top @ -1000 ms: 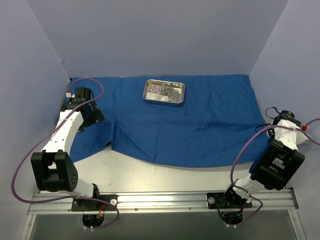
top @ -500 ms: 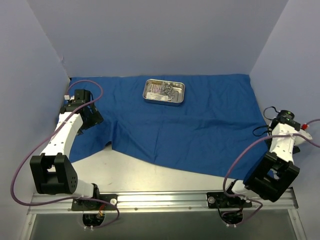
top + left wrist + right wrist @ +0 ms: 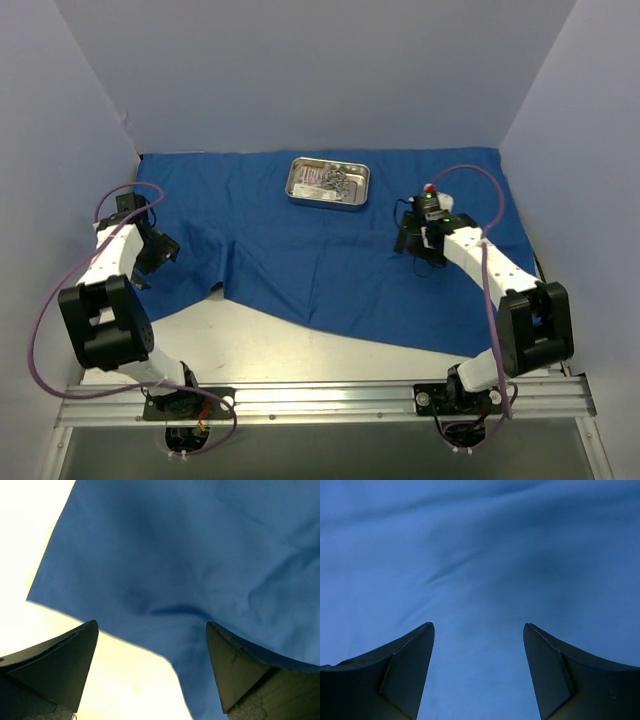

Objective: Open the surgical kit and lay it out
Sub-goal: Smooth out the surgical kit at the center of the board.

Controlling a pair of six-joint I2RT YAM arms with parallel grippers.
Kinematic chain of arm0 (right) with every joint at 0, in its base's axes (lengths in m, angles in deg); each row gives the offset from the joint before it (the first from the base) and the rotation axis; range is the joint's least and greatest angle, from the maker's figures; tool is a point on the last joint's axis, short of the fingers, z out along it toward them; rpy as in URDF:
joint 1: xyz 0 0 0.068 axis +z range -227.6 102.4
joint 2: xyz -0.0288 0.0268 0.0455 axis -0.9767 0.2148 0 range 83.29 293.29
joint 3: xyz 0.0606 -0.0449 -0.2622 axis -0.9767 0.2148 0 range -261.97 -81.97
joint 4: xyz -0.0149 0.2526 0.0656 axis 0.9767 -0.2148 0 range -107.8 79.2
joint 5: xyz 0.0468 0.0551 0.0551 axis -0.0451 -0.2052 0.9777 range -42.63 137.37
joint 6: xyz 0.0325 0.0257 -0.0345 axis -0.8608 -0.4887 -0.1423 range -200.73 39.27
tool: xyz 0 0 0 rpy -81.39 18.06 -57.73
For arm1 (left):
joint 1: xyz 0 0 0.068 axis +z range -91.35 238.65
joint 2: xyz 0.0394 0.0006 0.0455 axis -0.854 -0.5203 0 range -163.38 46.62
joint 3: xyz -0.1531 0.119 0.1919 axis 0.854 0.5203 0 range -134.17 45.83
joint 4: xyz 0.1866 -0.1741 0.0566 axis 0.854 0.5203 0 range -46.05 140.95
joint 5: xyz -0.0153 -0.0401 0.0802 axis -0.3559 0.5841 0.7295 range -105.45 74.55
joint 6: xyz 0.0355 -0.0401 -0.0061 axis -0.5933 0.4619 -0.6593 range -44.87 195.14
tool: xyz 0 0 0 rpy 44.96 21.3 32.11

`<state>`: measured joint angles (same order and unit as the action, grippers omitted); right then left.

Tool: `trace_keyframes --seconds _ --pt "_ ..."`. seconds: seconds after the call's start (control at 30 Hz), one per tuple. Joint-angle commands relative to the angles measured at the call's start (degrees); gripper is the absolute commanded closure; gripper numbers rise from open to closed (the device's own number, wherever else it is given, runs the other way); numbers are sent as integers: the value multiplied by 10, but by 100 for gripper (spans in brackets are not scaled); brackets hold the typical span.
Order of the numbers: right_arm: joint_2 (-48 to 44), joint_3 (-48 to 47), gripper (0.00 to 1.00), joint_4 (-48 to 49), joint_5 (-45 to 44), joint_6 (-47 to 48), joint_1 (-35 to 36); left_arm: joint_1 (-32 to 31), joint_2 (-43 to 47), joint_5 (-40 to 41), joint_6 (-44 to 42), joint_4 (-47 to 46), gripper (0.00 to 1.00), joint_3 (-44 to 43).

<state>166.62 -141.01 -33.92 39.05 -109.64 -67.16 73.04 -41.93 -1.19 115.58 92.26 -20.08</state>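
**Top view.** The blue cloth wrap [image 3: 330, 270] lies spread across the far table [image 3: 300, 360]. The steel tray [image 3: 292, 188] sits at its far middle, holding what appear to be instruments [image 3: 335, 180], too small to sort.

**Left wrist view.** The left gripper [image 3: 152, 625] is spread and empty over the wrap's near-left edge. Advice: pinch that edge low and draw it outward, flat.

**Right wrist view.** The right gripper [image 3: 477, 625] is spread and empty above plain cloth.

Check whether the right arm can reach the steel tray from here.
Probably yes: the right gripper hangs open over the blue cloth, with only flat cloth between it and the steel tray.
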Motion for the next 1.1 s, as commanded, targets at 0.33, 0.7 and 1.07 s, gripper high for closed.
trace_keyframes --seconds 0.33,0.7,1.07 --pt "97 -14 34 91 52 105 203 14 -227 -1 -23 -92 12 -149" --pt "135 -15 34 92 77 144 242 91 -245 24 -9 21 16 -89" --pt "165 1 34 17 100 139 272 192 -126 103 -4 84 16 -47"
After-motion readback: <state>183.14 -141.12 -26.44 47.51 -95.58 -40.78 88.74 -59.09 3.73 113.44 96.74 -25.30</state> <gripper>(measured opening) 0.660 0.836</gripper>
